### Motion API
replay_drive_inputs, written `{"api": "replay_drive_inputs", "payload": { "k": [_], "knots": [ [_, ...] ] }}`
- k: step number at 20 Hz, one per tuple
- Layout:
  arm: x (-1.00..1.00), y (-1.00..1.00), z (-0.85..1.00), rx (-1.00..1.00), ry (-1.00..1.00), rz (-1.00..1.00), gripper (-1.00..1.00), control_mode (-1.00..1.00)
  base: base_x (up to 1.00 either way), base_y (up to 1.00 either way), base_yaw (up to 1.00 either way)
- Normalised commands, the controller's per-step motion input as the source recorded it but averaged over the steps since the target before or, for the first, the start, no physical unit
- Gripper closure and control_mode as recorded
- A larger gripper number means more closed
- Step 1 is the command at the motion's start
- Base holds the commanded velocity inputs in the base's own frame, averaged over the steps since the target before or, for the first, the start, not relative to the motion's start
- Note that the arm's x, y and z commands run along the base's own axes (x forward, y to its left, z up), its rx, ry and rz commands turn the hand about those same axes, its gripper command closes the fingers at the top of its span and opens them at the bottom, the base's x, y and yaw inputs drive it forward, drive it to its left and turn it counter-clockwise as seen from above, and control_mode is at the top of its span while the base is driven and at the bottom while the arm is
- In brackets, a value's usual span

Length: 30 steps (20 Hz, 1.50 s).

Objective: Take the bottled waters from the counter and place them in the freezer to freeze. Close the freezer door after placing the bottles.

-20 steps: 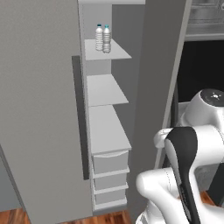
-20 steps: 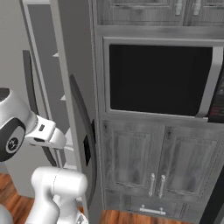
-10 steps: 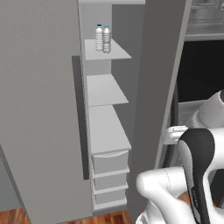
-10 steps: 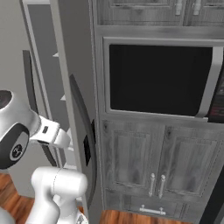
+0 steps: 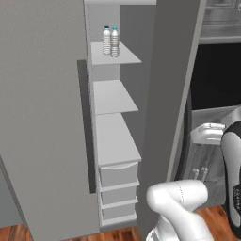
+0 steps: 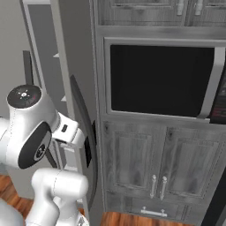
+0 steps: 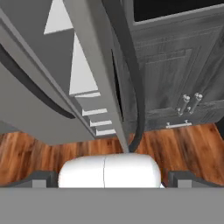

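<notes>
I see both bottled waters (image 5: 111,41) upright and touching side by side on the top shelf (image 5: 115,54) of the freezer (image 5: 113,136), with bare shelves and three drawers (image 5: 118,193) below them. The fridge door (image 5: 44,117) stands closed at left, its dark bar handle (image 5: 86,124) facing me. The open freezer door's edge stands between the freezer and the black-windowed wall oven (image 6: 161,81). The right base view adds the grey cabinet doors (image 6: 150,165) under the oven. The hand view looks down at wood floor (image 7: 39,151) by the doors. The pincer is wide open.
</notes>
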Motion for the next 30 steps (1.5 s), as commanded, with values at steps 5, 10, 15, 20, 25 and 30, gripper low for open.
{"api": "replay_drive_inputs", "payload": {
  "k": [5, 10, 15, 20, 25, 30],
  "knots": [
    [0.23, -0.26, 0.01, 0.08, 0.01, 0.00, -1.00, -1.00, 0.00, 0.00, 0.00],
    [0.46, -0.21, 0.00, 0.10, -0.03, 0.00, -1.00, -1.00, 0.00, 0.00, 0.00],
    [0.45, -0.26, 0.00, 0.09, -0.01, 0.02, -1.00, -1.00, 0.00, 0.00, 0.00],
    [0.50, -0.25, 0.00, 0.04, -0.01, 0.04, -1.00, -1.00, 0.00, 0.00, 0.00],
    [0.48, -0.04, 0.00, 0.00, 0.00, 0.03, -1.00, -1.00, 0.00, 0.00, 0.00],
    [0.32, 0.00, -0.01, 0.00, -0.02, 0.06, -1.00, -1.00, 0.00, 0.00, 0.00]
  ]
}}
